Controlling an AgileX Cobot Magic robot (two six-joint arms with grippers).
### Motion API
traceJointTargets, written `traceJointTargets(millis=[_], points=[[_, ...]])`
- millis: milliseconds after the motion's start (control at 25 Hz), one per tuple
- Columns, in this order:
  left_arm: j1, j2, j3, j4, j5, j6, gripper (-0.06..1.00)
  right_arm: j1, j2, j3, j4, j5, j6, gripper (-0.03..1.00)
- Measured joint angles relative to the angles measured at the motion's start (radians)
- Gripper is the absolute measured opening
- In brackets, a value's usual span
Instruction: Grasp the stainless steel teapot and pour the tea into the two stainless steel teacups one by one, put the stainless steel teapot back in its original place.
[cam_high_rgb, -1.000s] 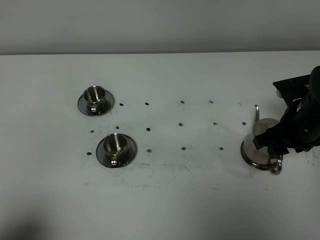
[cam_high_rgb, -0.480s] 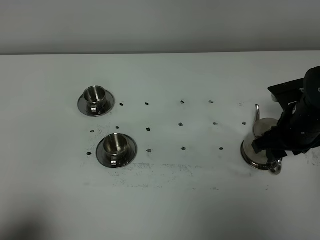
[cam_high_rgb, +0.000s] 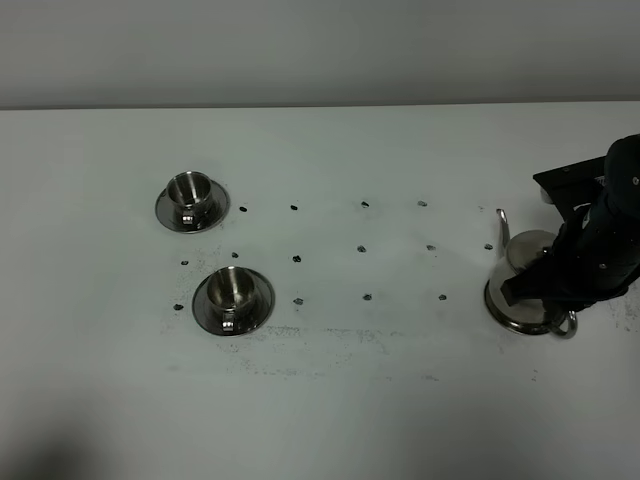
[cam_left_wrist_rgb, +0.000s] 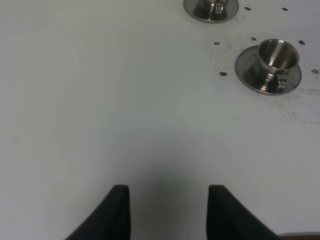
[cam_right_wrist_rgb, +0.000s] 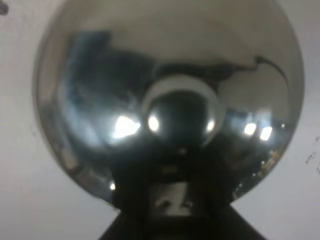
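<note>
The stainless steel teapot (cam_high_rgb: 515, 290) stands at the right of the white table, with its thin spout (cam_high_rgb: 502, 225) pointing away and its loop handle (cam_high_rgb: 566, 325) toward the front. My right gripper (cam_high_rgb: 556, 302) is on top of its handle side and looks shut on the handle. In the right wrist view the teapot's domed lid and knob (cam_right_wrist_rgb: 177, 107) fill the frame, with the gripper (cam_right_wrist_rgb: 172, 200) just under them. Two stainless steel teacups on saucers stand at the left, one further back (cam_high_rgb: 190, 198) and one nearer (cam_high_rgb: 232, 297). The left wrist view shows both cups, the nearer one (cam_left_wrist_rgb: 270, 67) and the farther one (cam_left_wrist_rgb: 211, 7), beyond my open, empty left gripper (cam_left_wrist_rgb: 169, 192).
Rows of small dark marks (cam_high_rgb: 365, 248) dot the table (cam_high_rgb: 360, 150) between the cups and the teapot. A grey wall runs along the table's far edge. The right arm's black body (cam_high_rgb: 610, 220) reaches in from the right edge.
The teapot has turned slightly under my right gripper: its spout has swung left and its handle loop has shifted right and back. The cups have not moved.
</note>
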Motion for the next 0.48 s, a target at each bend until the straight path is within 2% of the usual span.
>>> traceJointTargets(millis=[480], points=[[0.0, 0.0, 0.0, 0.0, 0.0, 0.0, 0.37, 0.003, -0.028, 0.0, 0.037, 0.011, -0.07, 0.22]])
